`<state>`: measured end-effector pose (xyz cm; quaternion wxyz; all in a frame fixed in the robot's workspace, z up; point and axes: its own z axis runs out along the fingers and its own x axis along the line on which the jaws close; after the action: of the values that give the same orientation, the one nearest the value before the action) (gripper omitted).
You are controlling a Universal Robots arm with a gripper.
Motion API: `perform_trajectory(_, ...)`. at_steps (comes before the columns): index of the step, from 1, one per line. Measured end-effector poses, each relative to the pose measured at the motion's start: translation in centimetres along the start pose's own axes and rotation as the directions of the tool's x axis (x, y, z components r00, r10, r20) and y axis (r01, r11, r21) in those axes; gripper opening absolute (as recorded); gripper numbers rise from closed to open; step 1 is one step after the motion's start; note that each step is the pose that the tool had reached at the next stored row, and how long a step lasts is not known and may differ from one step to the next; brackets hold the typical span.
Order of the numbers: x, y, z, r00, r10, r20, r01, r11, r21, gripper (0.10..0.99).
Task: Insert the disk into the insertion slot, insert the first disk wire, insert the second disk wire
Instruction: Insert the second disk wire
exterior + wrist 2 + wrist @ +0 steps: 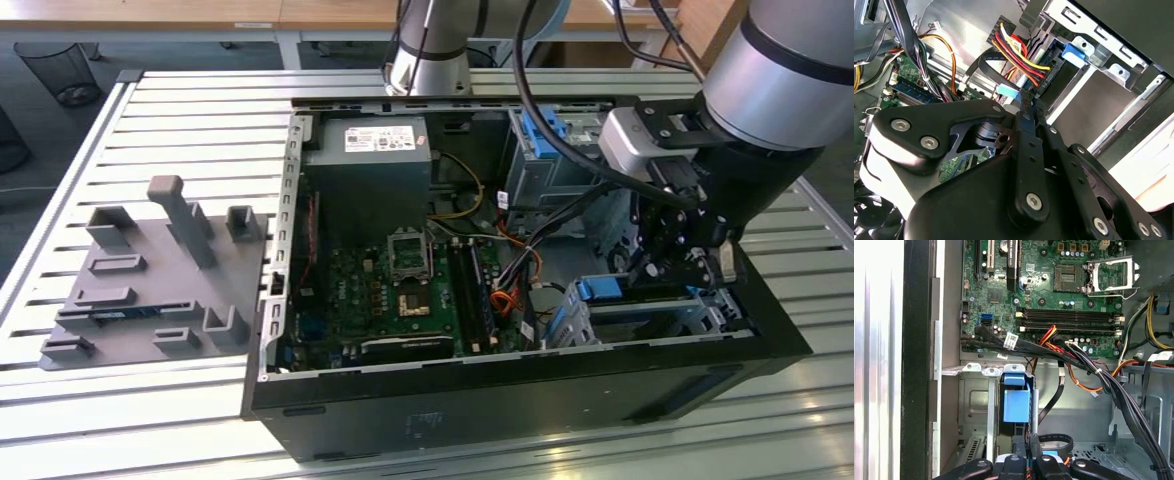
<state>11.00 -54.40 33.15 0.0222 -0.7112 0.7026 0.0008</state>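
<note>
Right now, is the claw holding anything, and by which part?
The claw appears shut on a disk wire, gripping it at its pale blue plug end; the exact contact is hidden.

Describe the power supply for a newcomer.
On the slatted table lies an open black computer case. At its end towards the arm's base sits the power supply, a dark grey box; its white label sets it apart from the green motherboard.
</note>
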Motion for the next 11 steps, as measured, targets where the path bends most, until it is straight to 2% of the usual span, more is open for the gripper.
perform_trajectory(11, 0.01, -0.14, -0.13, 1.0, 0.004, -0.001, -0.004, 1.0, 0.0, 0.149)
